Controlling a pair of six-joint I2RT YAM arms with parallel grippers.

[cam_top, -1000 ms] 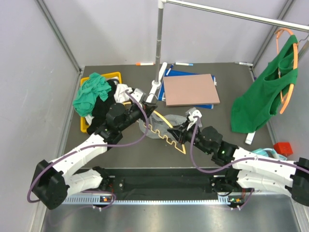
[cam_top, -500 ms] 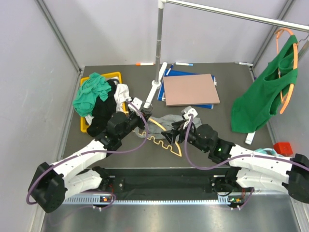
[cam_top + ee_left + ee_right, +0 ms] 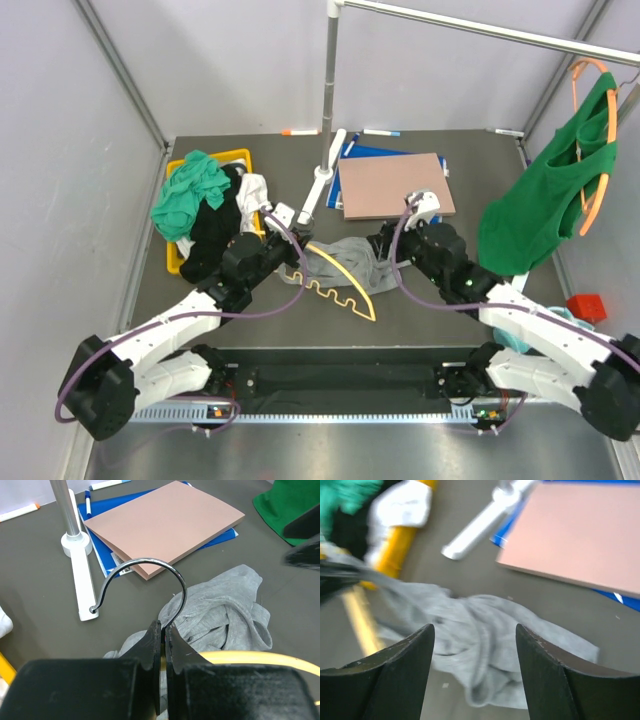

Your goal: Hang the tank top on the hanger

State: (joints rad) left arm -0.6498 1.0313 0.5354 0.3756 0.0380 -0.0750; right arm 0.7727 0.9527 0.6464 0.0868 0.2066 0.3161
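Note:
The pale yellow hanger (image 3: 343,282) lies low over the table's middle, its wavy bar toward the near side. My left gripper (image 3: 296,256) is shut on the thin wire at the foot of the metal hook (image 3: 150,562); the left gripper (image 3: 163,630) shows the wire pinched between its jaws. The light grey tank top (image 3: 352,256) lies crumpled on the table, partly under the hanger's arm (image 3: 265,658). My right gripper (image 3: 380,247) hovers at the top's right end. In the right wrist view the right gripper (image 3: 475,637) stands open and empty above the tank top (image 3: 480,640).
A yellow bin (image 3: 238,158) with teal, black and white clothes stands at the back left. A brown pad on a blue folder (image 3: 392,184) lies behind the hanger, beside the rail post's white base (image 3: 318,185). A green top on an orange hanger (image 3: 545,195) hangs at the right.
My right gripper has opened, let go of the hanger and drawn back to the right. The hanger and my left gripper have sunk lower and slightly nearer.

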